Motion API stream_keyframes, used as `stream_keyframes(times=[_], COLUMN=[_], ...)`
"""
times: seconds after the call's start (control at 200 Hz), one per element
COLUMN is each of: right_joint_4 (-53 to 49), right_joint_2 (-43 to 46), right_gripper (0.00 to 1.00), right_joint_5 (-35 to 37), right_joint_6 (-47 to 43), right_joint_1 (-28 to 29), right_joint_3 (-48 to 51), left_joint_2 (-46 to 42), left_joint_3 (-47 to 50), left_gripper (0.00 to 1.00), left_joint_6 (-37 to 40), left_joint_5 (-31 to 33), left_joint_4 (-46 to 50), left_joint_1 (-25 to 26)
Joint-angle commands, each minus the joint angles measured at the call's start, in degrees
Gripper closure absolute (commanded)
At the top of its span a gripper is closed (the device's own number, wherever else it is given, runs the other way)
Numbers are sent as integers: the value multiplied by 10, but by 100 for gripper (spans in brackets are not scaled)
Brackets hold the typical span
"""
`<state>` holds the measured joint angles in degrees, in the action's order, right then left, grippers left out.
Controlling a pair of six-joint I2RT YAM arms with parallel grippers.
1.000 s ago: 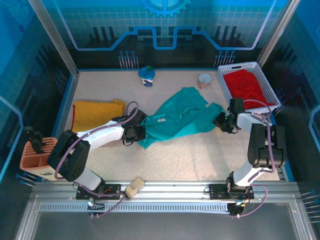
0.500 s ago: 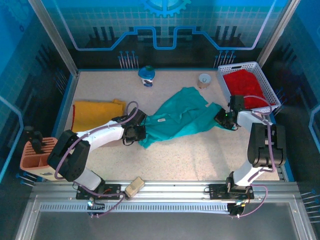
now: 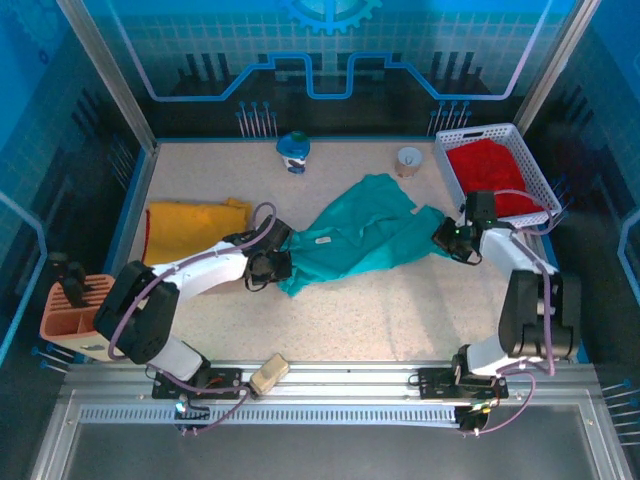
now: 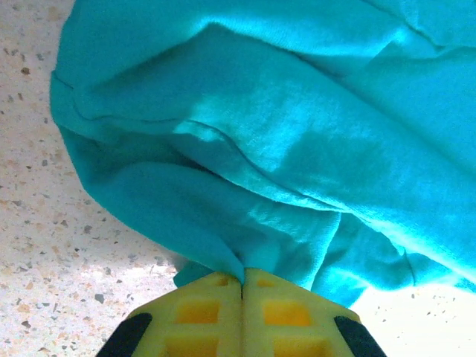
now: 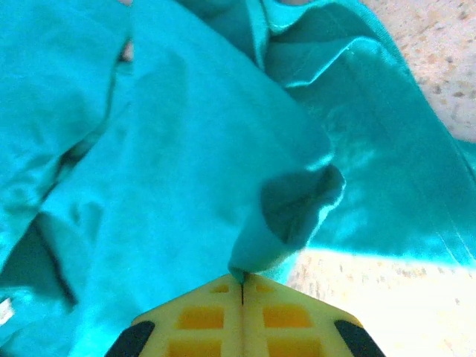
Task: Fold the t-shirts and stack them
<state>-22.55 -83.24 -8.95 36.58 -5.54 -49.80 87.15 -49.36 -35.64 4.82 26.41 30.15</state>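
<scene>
Gripper status first. I read the left gripper (image 4: pixel 242 277) as fully closed: its yellow pads (image 4: pixel 197 312) meet flat along the centre line, with a fold of the teal-green t-shirt (image 4: pixel 282 134) pinched at their tips. I read the right gripper (image 5: pixel 243 279) the same way, jaws pressed together and clamped on a small raised peak of the same cloth.

From the top view, the left arm (image 3: pixel 200 275) lies low and stretched across the counter (image 3: pixel 400 300) from its near-left base, with the wrist at the near-left corner of the teal-green t-shirt. The right arm (image 3: pixel 535 310) rises from its near-right base with the elbow raised. Its forearm reaches away from the base, and the wrist sits at the garment's right edge, just beside the near corner of the white basket (image 3: pixel 445 165).

The teal-green t-shirt is soft knit with a fine nap, creased into long folds. It lies crumpled on a diagonal across the middle of the counter, between the two grippers. The counter surface is pale and speckled. The yellow t-shirt (image 3: pixel 190 228) lies as a flat rectangle at the left side, near the left arm. The red t-shirt (image 3: pixel 490 175) lies bunched inside the lattice-walled white basket at the far right.
</scene>
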Motion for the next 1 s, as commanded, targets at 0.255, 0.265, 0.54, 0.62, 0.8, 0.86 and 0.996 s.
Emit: stream_keyframes(times=[0.255,0.265,0.54,0.62,0.8,0.86,0.996], right_joint_4=[-232,-238,-376,-397,-469,-484,-508], right_joint_2=[250,256,385,417,462,464,473], right_gripper=[100,100,100,100,100,100,100], right_joint_5=[1,-1,-13,-24,37,35,46], right_joint_6=[-15,-15,8,27,23,24,35], right_joint_1=[-31,-32,-48,-49,-51,-51,-50], right_joint_3=[25,27,45,64,58,55,54], left_joint_2=[-166,-170,-306,-342,-396,-406,-410], left_joint_3=[-28,-28,18,31,55,63,81], left_gripper=[100,100,100,100,100,100,96], left_joint_6=[9,9,-34,-51,-89,-103,-117], left_joint_5=[-25,-25,-24,-24,-29,-37,-20], left_joint_4=[153,157,255,280,323,325,339], left_joint_1=[-4,-4,-5,-5,-3,-3,-3])
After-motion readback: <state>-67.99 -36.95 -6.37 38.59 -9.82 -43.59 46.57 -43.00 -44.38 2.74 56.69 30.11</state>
